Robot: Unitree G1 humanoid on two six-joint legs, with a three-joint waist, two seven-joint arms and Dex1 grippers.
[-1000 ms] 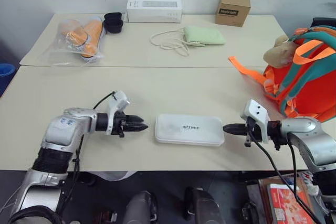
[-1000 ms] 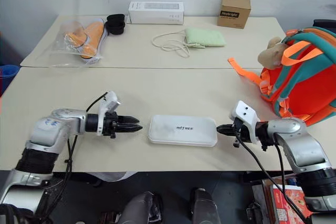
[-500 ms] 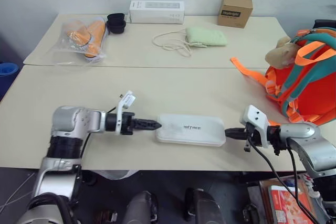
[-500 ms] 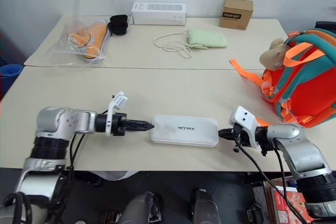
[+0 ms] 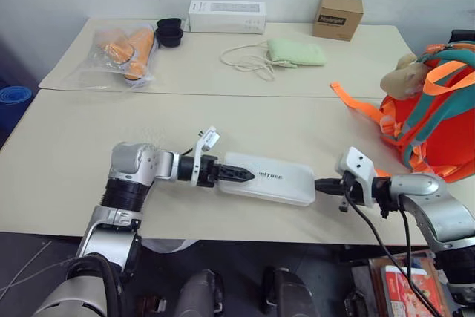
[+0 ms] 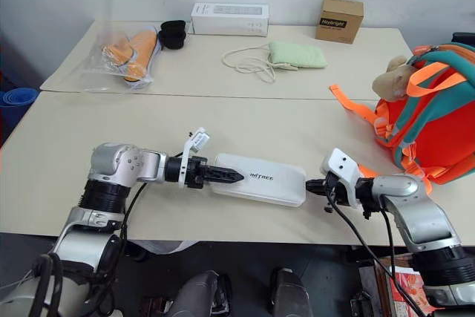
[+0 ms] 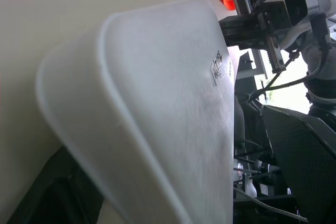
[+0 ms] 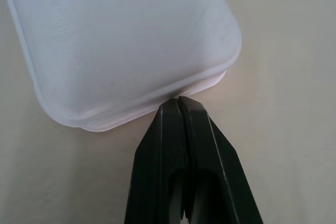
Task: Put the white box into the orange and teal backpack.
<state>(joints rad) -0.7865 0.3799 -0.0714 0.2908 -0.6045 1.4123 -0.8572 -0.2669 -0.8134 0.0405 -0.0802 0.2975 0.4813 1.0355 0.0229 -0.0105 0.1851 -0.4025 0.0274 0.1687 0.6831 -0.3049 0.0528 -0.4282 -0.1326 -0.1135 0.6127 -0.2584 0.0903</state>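
The white box (image 5: 276,179) lies with its left end tipped up near the front edge of the table (image 5: 74,146), its grey lettering facing up. My left gripper (image 5: 245,176) is open and straddles the box's left end. One finger lies over the lid, and a dark finger (image 7: 47,198) shows beneath the box (image 7: 157,103). My right gripper (image 5: 320,182) is shut, with its joined tips touching the box's right end (image 8: 131,40). The orange and teal backpack (image 5: 438,128) stands at the table's right edge with a tan plush toy (image 5: 401,79) on it, beyond the right arm.
An orange strap (image 5: 355,102) trails from the backpack onto the table. On the far table are a long white carton (image 5: 226,15), a brown cardboard box (image 5: 338,16), a green pouch with a cord (image 5: 297,51), black cups (image 5: 169,33) and a plastic bag of orange items (image 5: 122,50).
My left gripper moved right from beside the box onto its left end, rolled and opened wide. The right gripper stayed shut against the right end.
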